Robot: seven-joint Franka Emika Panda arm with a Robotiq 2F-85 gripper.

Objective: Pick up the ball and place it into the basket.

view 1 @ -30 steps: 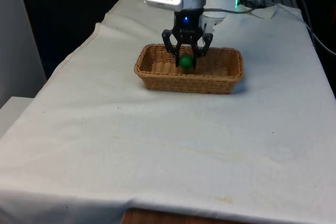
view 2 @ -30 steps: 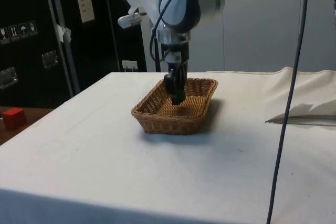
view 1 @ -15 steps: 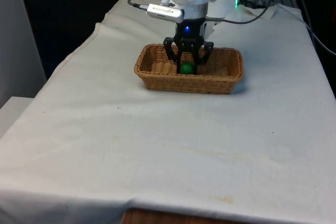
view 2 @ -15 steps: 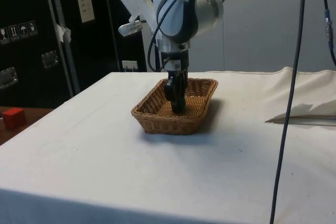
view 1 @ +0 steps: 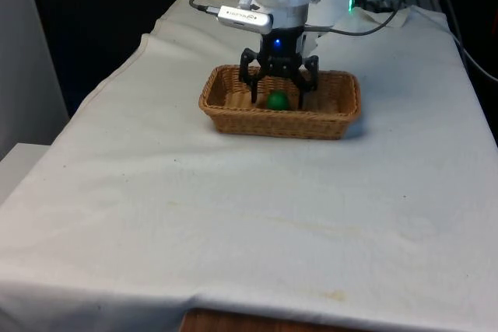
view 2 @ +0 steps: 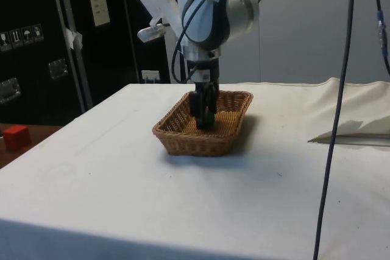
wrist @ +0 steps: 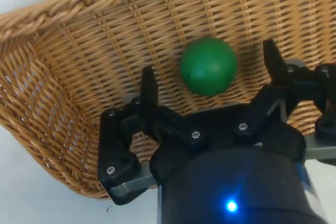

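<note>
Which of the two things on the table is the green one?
The small round ball lying inside the woven wicker basket is green; the basket itself is tan.

A white cloth [view 1: 233,215] is covering the counter. Dark cabinets [view 2: 36,41] are standing behind it in the side view, a red block [view 2: 16,136] is sitting low beside them, and black cables [view 2: 341,89] are hanging down.

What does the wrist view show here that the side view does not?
Wrist view alone: clear gaps between the green ball and both fingers, so the end effector is open, and the ball lies on the basket weave. Side view alone: the basket standing on the white cloth, with a red block off to the side. Both: ball, basket, and end effector down inside the basket.
</note>
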